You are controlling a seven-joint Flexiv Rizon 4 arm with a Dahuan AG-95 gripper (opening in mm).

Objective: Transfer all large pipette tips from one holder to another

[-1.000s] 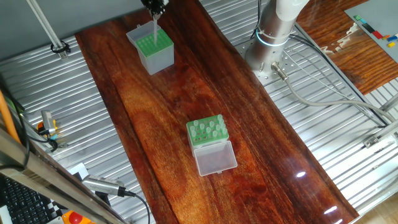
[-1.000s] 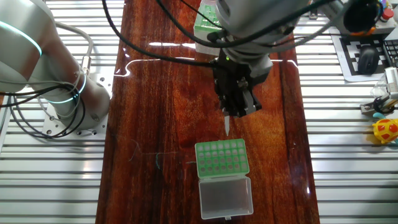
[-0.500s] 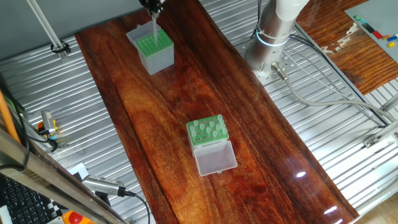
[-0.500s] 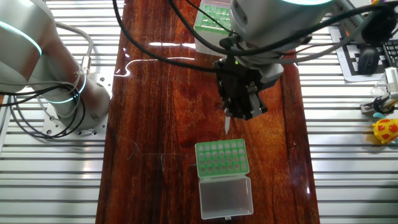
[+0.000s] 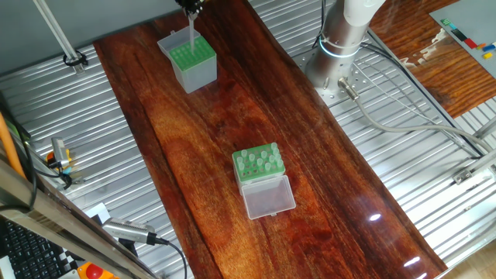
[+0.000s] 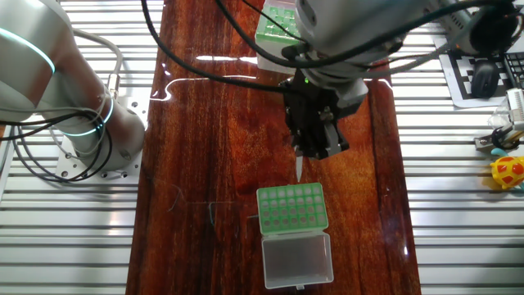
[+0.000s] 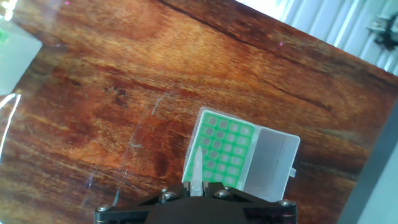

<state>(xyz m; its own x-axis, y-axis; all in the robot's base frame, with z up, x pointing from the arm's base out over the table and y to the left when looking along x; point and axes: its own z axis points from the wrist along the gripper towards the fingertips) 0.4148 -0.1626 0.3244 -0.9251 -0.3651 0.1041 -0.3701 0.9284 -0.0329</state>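
My gripper [image 6: 304, 154] hangs over the taller translucent box [image 6: 292, 206] and is shut on one large pipette tip [image 6: 300, 170], which points down just above the box's green insert. The hand view shows the pale tip [image 7: 196, 167] between my fingers [image 7: 195, 186], over the left columns of the box's open holes [image 7: 221, 149]; its clear lid [image 7: 270, 162] lies open beside it. In the first fixed view the tip [image 5: 191, 32] hangs over the box [image 5: 194, 71] at the far end of the board. The low green rack [image 5: 258, 174] holds several tips [image 5: 260, 159].
The low rack's clear lid [image 5: 268, 196] lies open toward the board's near end. The arm's base [image 5: 341, 46] and its cables stand on the ribbed metal beside the wooden board [image 5: 232, 116]. A yellow toy [image 6: 509, 170] sits off the board to the right.
The gripper has shifted only slightly above the tall box. The tip stays held at about the same height over the insert.
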